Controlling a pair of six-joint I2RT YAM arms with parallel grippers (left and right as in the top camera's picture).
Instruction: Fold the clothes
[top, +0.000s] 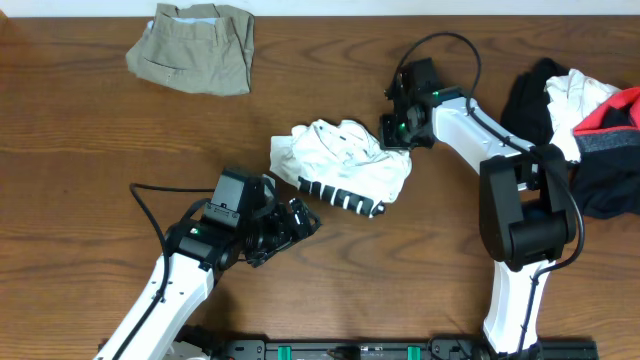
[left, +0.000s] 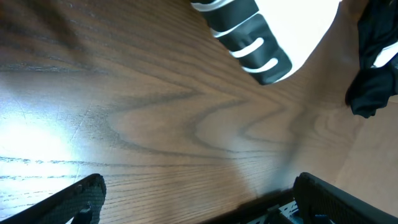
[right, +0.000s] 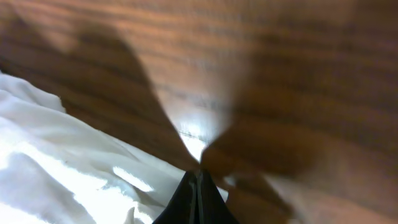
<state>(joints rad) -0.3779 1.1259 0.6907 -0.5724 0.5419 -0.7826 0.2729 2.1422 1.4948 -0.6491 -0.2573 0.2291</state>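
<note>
A crumpled white top (top: 345, 160) with black-white striped trim (top: 340, 197) lies at the table's middle. My right gripper (top: 393, 130) is at the top's upper right edge. In the right wrist view its jaws are pressed together (right: 198, 174) right at the rim of the white fabric (right: 68, 168), pinching it. My left gripper (top: 290, 235) hovers just below and left of the striped trim, apart from it. Its fingers stand wide open (left: 199, 186) over bare wood, with the striped trim (left: 249, 43) ahead of them.
Folded khaki shorts (top: 195, 45) lie at the back left. A pile of black (top: 525, 100), white (top: 575, 95) and red (top: 615, 110) clothes sits at the right edge, seen as a black piece (left: 373, 81) in the left wrist view. The right arm's base (top: 443, 349) stands near it.
</note>
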